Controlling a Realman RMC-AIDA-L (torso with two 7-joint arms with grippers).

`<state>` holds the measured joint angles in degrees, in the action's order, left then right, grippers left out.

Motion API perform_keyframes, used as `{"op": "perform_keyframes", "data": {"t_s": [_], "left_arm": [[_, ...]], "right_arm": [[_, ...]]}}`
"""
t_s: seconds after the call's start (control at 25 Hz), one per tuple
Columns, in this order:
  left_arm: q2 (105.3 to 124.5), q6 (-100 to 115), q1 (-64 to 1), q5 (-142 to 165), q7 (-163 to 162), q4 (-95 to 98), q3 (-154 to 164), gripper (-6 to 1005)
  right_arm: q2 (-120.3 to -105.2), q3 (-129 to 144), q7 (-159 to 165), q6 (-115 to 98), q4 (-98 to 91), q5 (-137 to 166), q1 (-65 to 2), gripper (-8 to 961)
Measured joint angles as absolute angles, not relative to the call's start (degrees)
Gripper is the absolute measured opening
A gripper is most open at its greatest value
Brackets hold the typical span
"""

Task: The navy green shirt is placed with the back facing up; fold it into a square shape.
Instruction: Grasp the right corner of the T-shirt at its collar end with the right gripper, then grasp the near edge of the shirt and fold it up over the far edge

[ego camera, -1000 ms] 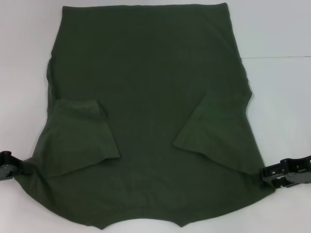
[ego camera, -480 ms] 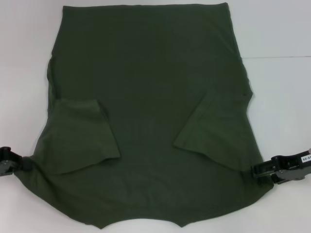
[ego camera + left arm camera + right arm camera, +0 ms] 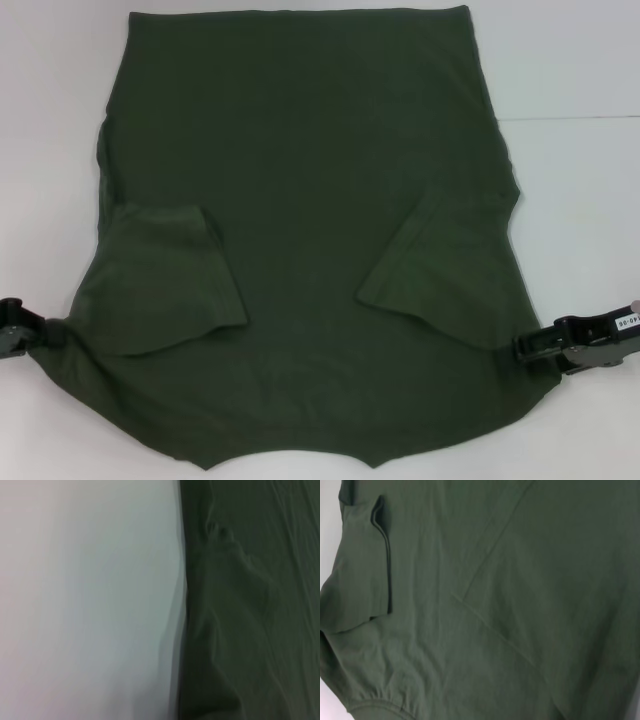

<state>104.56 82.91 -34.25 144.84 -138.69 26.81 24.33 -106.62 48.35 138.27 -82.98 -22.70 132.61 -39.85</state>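
White tabletop [image 3: 580, 200] spans the whole head view, bare along both side edges and in the lower corners.

Navy green shirt [image 3: 300, 180] lies flat across the centre, reaching from the top edge to the bottom edge of the frame; plain matte fabric, no print. Both short sleeves are folded inward onto the body: left sleeve [image 3: 165, 280] at lower left, right sleeve [image 3: 445, 270] at lower right, each showing a straight hem. The collar notch sits at the bottom edge.

Left gripper [image 3: 40, 335] at the lower-left edge of the frame, touching the shirt's shoulder corner; cloth bunches and draws toward it, fingers pinching the fabric. Right gripper [image 3: 528, 347] at the lower-right edge, at the opposite shoulder corner, pressed together on the cloth edge.

Left wrist view: shirt edge [image 3: 240, 610] against the white table, softly creased. Right wrist view: green fabric fills the frame, sleeve hem [image 3: 490, 625] visible.
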Motion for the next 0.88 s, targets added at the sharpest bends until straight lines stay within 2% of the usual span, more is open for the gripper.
{"op": "perform_keyframes", "data": {"t_s": [0.16, 0.24, 0.68, 0.88], "left_arm": [[104.58, 82.75, -34.29, 144.84, -138.69, 26.81, 24.33, 13], [104.59, 82.74, -34.28, 144.84, -138.69, 26.81, 24.33, 13], [104.59, 82.75, -34.19, 144.84, -138.69, 26.81, 24.25, 12], [104.59, 82.78, -34.11, 144.84, -138.69, 26.81, 24.25, 12]], "right_arm": [[-106.6, 48.34, 138.53, -82.88, -22.76, 132.74, -39.98, 798], [-106.6, 48.33, 138.67, -82.81, -22.9, 132.71, -39.99, 667], [-106.52, 48.24, 138.82, -82.42, -23.19, 132.66, -39.99, 422], [-106.66, 48.28, 138.26, -81.81, -23.37, 132.86, -39.97, 398]]}}
